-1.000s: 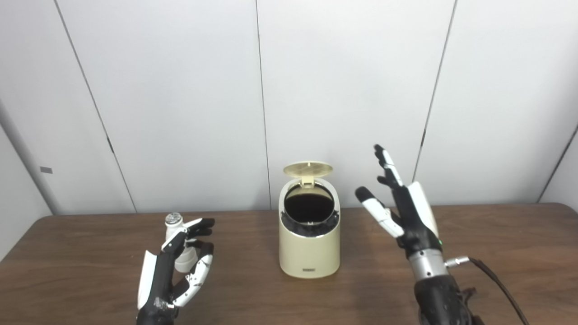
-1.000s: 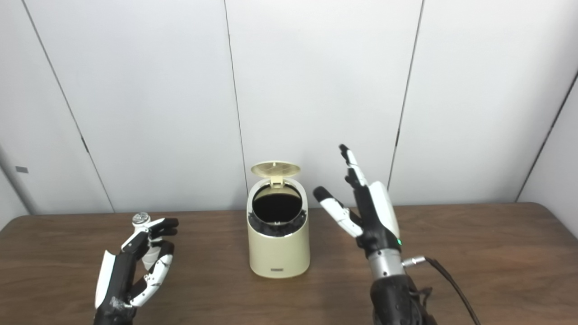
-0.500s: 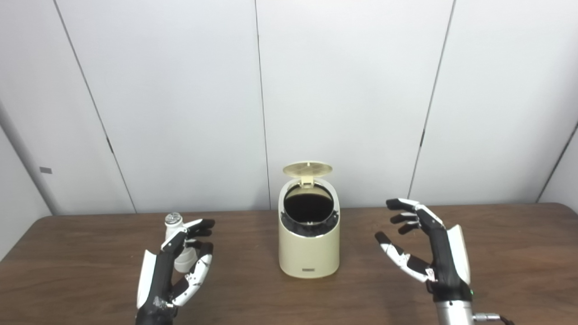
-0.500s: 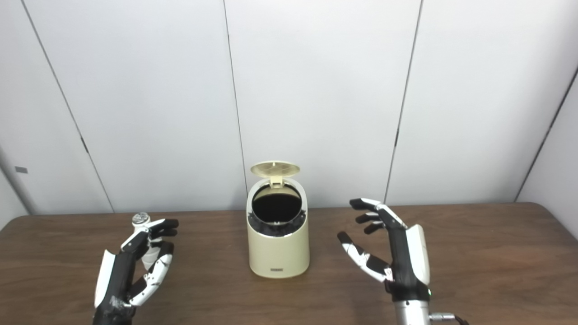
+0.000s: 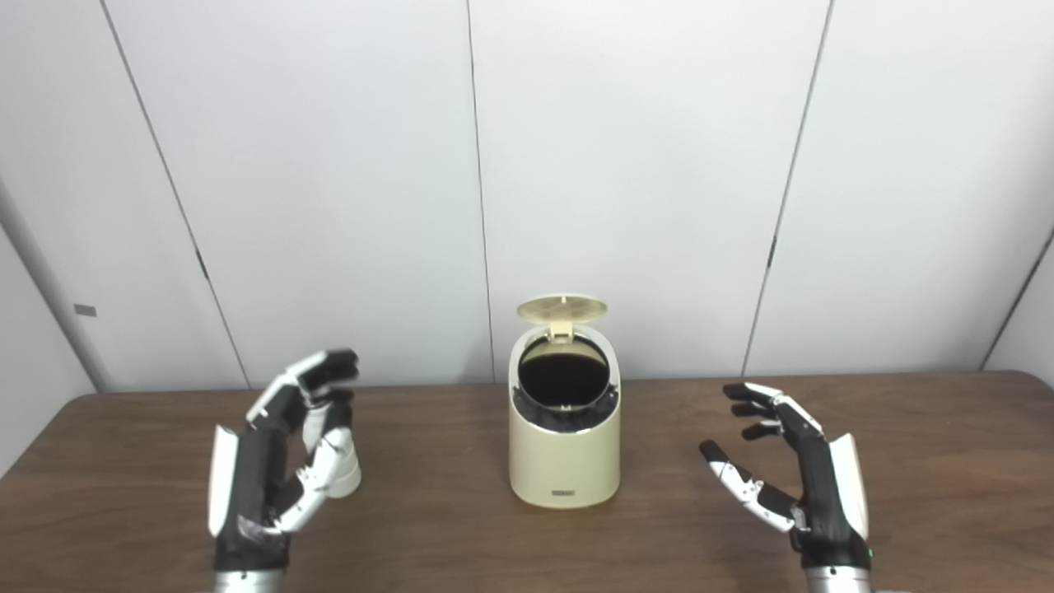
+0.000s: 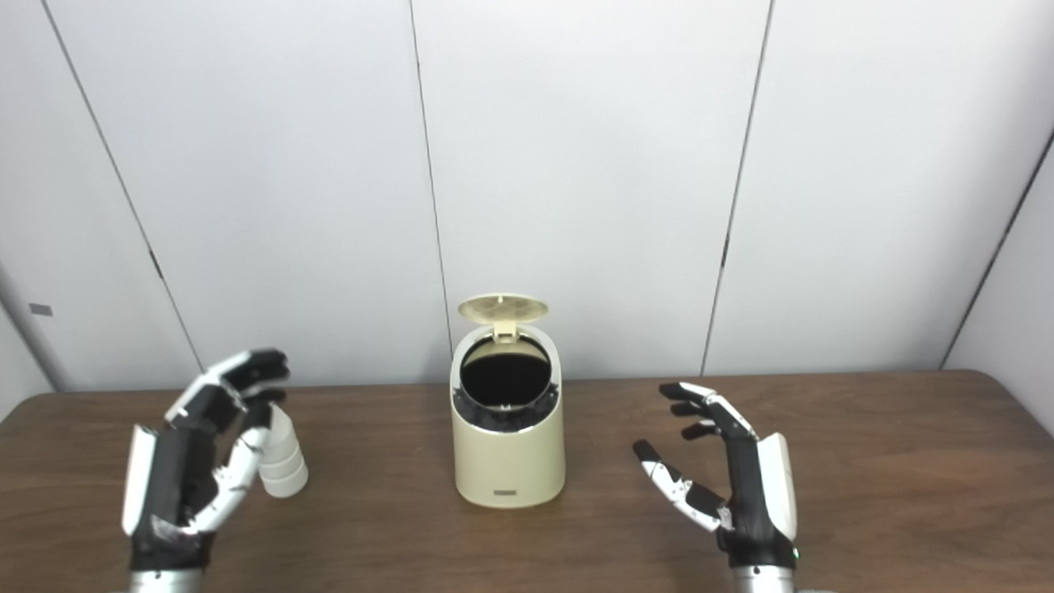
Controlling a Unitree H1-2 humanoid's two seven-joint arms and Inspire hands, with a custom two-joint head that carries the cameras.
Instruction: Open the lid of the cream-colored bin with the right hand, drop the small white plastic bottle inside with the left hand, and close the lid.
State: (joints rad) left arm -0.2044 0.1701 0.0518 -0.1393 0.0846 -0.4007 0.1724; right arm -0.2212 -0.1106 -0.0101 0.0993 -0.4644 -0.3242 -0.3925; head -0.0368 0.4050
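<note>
Left hand [image 6: 193, 461] empty above table [image 6: 889, 486].

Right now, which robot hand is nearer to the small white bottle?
Left. The left robot hand is near the small white bottle, left of the bin. The right robot hand hangs open on the bin's far side, well away from it.

Bright, even indoor light; soft faint shadows on the wooden table [image 5: 461, 535]; sharp focus, wall [image 5: 642, 165] lines lean outward.
</note>
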